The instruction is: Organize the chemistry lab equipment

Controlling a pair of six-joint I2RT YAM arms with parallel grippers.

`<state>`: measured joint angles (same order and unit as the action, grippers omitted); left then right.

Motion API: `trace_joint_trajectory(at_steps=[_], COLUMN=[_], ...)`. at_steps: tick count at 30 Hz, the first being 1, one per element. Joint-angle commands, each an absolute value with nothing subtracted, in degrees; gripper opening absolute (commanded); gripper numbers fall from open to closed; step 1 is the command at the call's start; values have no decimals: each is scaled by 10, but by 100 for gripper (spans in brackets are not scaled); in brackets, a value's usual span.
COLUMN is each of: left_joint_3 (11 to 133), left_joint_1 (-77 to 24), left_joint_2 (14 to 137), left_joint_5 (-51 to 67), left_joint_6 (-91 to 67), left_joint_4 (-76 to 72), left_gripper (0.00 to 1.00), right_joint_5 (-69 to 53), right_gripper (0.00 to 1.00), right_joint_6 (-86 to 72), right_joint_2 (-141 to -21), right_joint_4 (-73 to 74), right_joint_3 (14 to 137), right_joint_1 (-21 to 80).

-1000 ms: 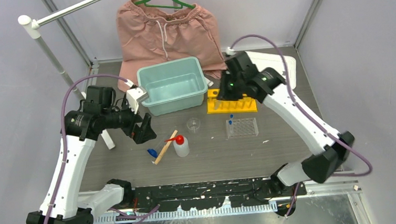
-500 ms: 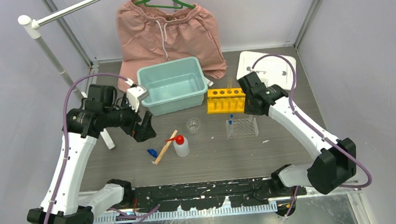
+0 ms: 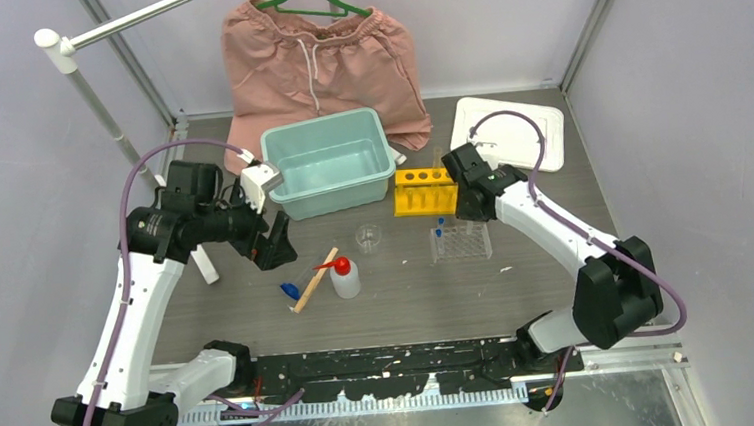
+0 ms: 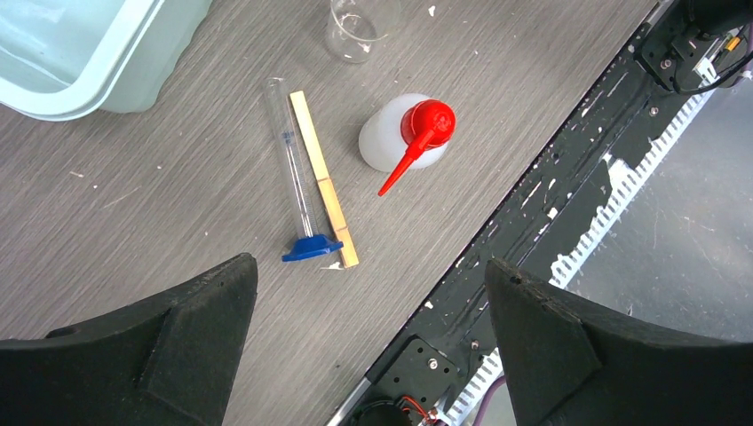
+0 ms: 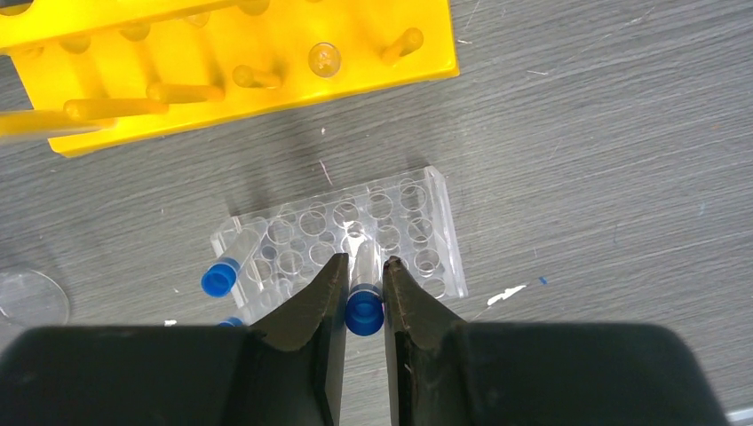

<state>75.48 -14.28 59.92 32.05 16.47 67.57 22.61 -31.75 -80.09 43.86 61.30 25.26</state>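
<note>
Two grippers: one loaded, one idle.
Right gripper (image 5: 360, 266): jaws nearly closed, pinching a small tube (image 5: 364, 311) at its blue-capped end, above the clear rack (image 5: 426, 235).
Tube's aim: the lower end points at the rack's middle holes. I cannot tell whether it has entered one.
Left gripper (image 4: 370, 264): spread fully wide and holding nothing, it hangs over the long tube (image 4: 291, 151), stick (image 4: 324, 182) and squeeze bottle (image 4: 391, 142) on the table (image 4: 133, 204).
Other gear: a second capped tube (image 5: 222, 275) leans at the rack's left edge. The yellow rack (image 5: 266, 62) lies just beyond, and the beaker (image 4: 355, 27) stands near the bin (image 4: 62, 62).
Risk, missed hole: the holes sit close together, so a slight tilt could land the tube on a rim, where it would skid or jam.
Risk, light rack: nothing pins the rack down, so a push from an off-centre tube could slide or tip it.
Risk, neighbour: a shifted rack would likely topple the leaning tube.
Risk, early release: if the jaws open before the tube is seated, it could fall over and roll across the table.
</note>
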Motion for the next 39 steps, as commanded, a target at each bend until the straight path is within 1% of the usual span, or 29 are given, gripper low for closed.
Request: trace_joint_trajectory(at_steps=[1,27,28,31,32,36,39], left_joint_3=[764,761,762,764,765,763,762], left_joint_1=[-143,-143,-143,-143,-143,-143,-143], left_joint_2=[589,586,587,588,589,590,591], left_joint_5=[320,312,311,309,310,308,305], left_joint_6=[160,164,164,164,164,158,158], left_joint_4=[662,656,656,656,656,658,657], left_gripper=[100,100,100,100,100,100,100], right_joint_5=[229,199,198,196,195,193,199], right_gripper=[1,1,5,25,29,43,47], right_joint_6=[-331,-341,-341,-342,-342,-344,-343], right_joint_2=[-813,-847,-849,-846,-843,-823,-799], right_joint_4=[403,383,383,384,385,395,412], right_joint_3=[615,592,594,597,598,613,633], right_joint_1=[251,251,251,251,251,251,251])
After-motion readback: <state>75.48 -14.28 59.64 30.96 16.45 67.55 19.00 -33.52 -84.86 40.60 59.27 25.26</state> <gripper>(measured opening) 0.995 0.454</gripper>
